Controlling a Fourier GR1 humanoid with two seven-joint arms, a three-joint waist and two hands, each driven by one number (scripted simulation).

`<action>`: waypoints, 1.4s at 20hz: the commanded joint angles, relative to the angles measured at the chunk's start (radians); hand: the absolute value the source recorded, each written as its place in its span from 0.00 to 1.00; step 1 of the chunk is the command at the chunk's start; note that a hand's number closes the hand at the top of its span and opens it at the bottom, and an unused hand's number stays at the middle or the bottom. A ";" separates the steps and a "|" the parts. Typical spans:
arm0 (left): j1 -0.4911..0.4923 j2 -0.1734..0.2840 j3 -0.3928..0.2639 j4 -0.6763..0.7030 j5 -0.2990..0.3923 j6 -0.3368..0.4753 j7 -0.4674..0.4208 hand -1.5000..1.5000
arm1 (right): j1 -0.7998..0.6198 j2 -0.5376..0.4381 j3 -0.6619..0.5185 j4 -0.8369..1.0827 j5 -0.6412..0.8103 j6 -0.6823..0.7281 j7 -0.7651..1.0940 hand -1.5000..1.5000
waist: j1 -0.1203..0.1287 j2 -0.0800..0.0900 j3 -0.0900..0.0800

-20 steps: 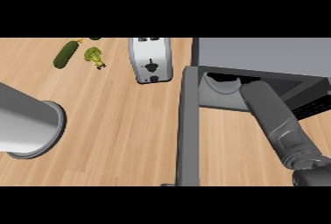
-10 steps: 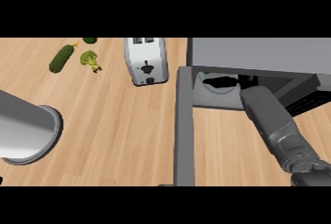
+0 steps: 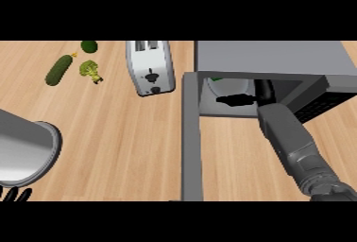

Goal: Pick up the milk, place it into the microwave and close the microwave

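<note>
The right hand [image 3: 241, 100] is inside the open microwave [image 3: 272, 56], beside a pale shape with a green top that is judged to be the milk [image 3: 226, 86]; whether it grips cannot be told. The open door [image 3: 191, 142] lies left of the right forearm, nearer it than the left hand [image 3: 14, 194], whose fingers alone show at the lower left bench edge.

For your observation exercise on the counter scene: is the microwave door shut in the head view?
No. The microwave door stands swung open toward the viewer, and the right forearm reaches into the open microwave cavity.
</note>
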 commanded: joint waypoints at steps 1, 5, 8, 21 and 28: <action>0.010 -0.005 -0.057 -0.006 -0.051 0.038 -0.021 0.00 | 0.052 0.008 0.017 -0.049 -0.013 0.071 0.001 0.00 | -0.029 -0.014 -0.002; 0.036 -0.006 -0.089 -0.008 -0.097 0.013 -0.045 0.00 | 0.169 0.035 0.022 -0.097 -0.037 0.117 -0.067 0.00 | -0.038 -0.019 -0.002; -0.056 -0.006 -0.184 -0.029 -0.142 0.098 0.030 0.00 | 0.242 0.108 0.058 -0.157 -0.030 0.113 -0.104 0.00 | -0.061 -0.022 -0.003; -0.214 0.002 -0.347 0.027 -0.258 0.116 0.212 1.00 | 0.653 0.121 0.170 -0.650 -0.090 0.336 -0.010 0.00 | -0.097 -0.031 -0.005; -0.408 -0.006 -0.438 0.188 -0.407 0.203 0.257 1.00 | 0.960 0.083 0.203 -1.038 -0.146 0.411 0.084 0.00 | -0.089 -0.022 -0.004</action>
